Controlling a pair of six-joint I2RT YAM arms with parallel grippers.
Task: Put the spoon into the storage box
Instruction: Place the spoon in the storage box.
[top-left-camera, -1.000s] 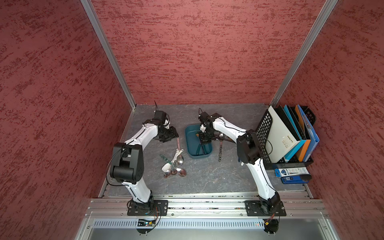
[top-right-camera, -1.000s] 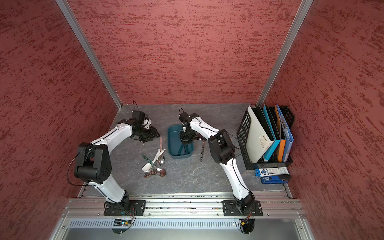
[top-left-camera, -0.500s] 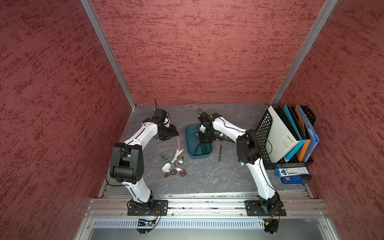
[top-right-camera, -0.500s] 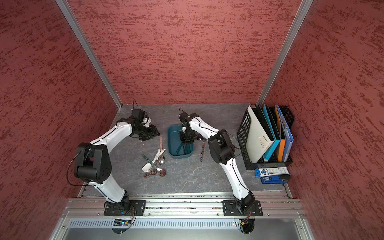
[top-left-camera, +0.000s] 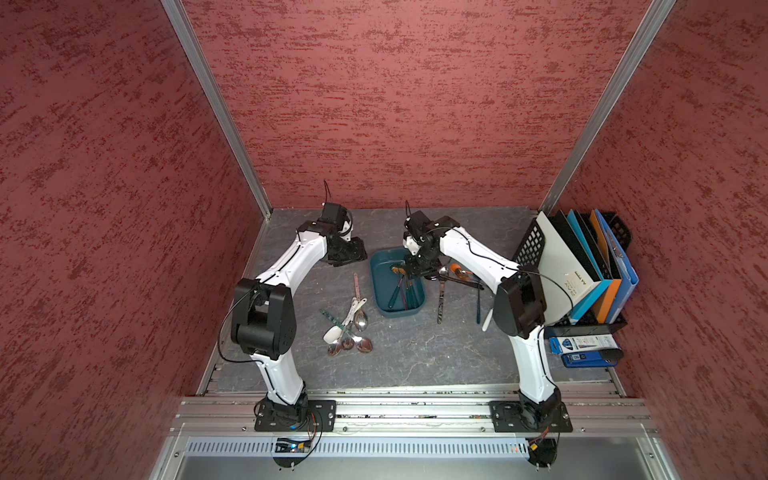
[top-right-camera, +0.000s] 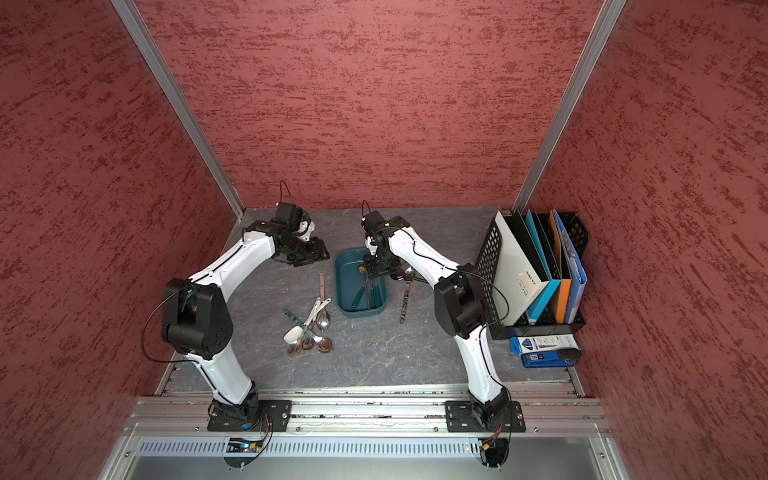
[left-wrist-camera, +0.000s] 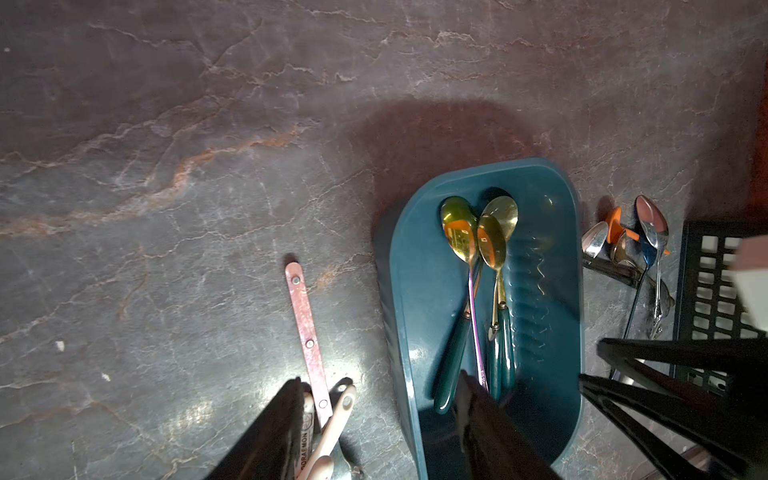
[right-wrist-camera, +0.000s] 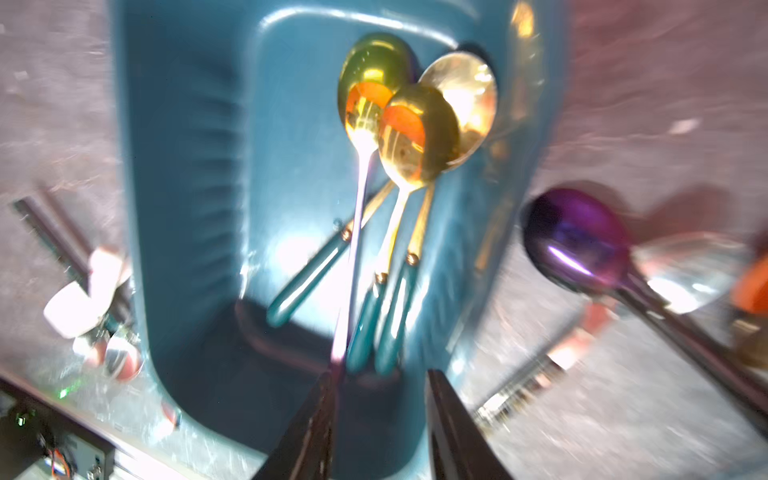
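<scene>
Right gripper (right-wrist-camera: 380, 374) over the storage box (top-left-camera: 379, 282), fingers apart; spoon (right-wrist-camera: 358, 195) lies inside the box.
The slim-handled spoon rests in the box among three teal-handled spoons (right-wrist-camera: 395, 299), with its handle end beside one right finger (right-wrist-camera: 320, 415), unclamped. The left gripper (left-wrist-camera: 380, 378) hangs beside the box, on the side away from the file rack (top-left-camera: 532, 249), fingers apart, gripping nothing. A spoon cluster (top-left-camera: 351, 328) lies on the table (top-left-camera: 415, 353) on that same side of the box; further spoons (top-left-camera: 442, 291) lie on the rack side.
</scene>
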